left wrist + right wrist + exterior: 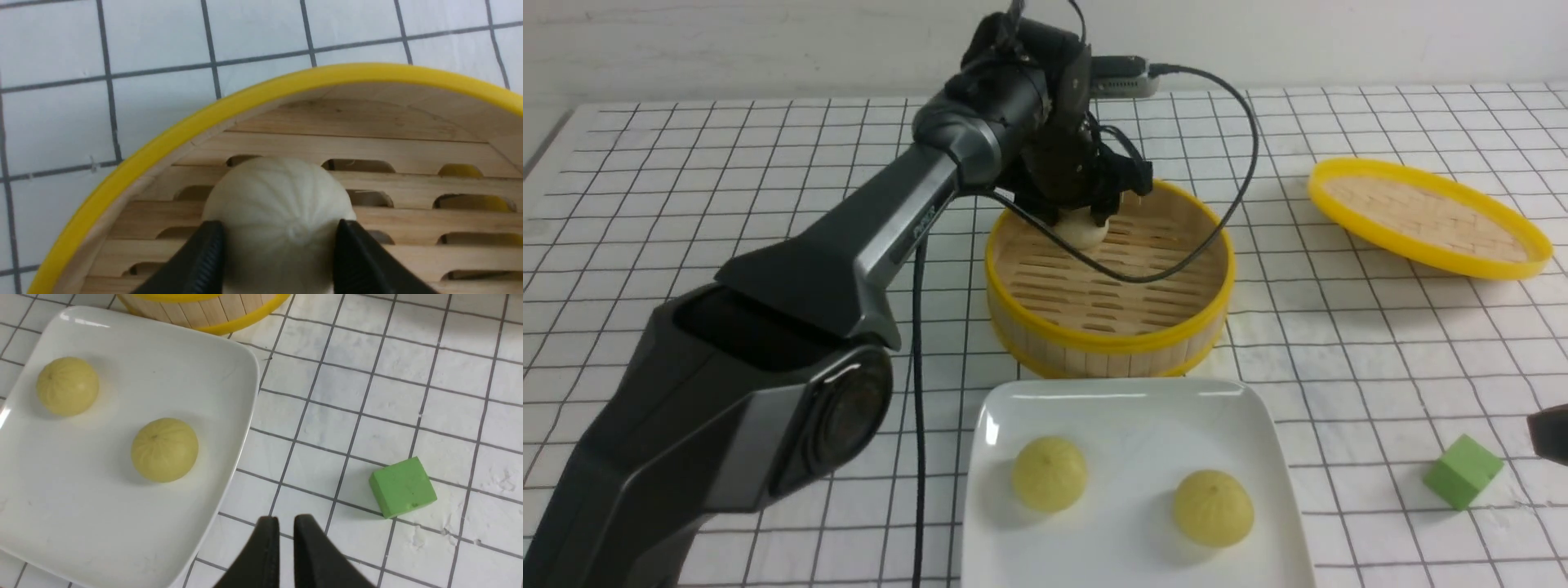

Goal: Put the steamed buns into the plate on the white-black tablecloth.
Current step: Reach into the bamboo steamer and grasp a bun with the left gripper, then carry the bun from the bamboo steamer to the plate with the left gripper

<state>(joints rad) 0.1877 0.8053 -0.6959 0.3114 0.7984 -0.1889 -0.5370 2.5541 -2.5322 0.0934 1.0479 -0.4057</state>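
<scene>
Left arm: dark casing. One small pale marking on the forearm, too blurred to read. No other writing on anything in view.

Left gripper: down inside the far-left part of the steamer basket. Its fingers press on both flanks of the beige-white bun, one on each side, gap set by the bun's width. Front view hides most of this bun behind the wrist and a looping black cable. Cannot tell whether the bun's base rests on the slats or sits clear of them. Finger roots are cut off at the wrist view's edge.

Plate: nearer the robot than those fingers, in front of the basket on the white-black tablecloth. Near edge cut off. Two pale yellow buns sit on it, apart from each other.

Lid: well right of the left fingers, lying apart from the basket.

Green cube: on the cloth, near the right fingers, between them and the plate.

Right gripper: fingers nearly together, a thin slit between them, nothing in it. Tips over bare cloth well right of the plate, beyond the green cube. Front view shows only a dark sliver of it at the frame edge.
</scene>
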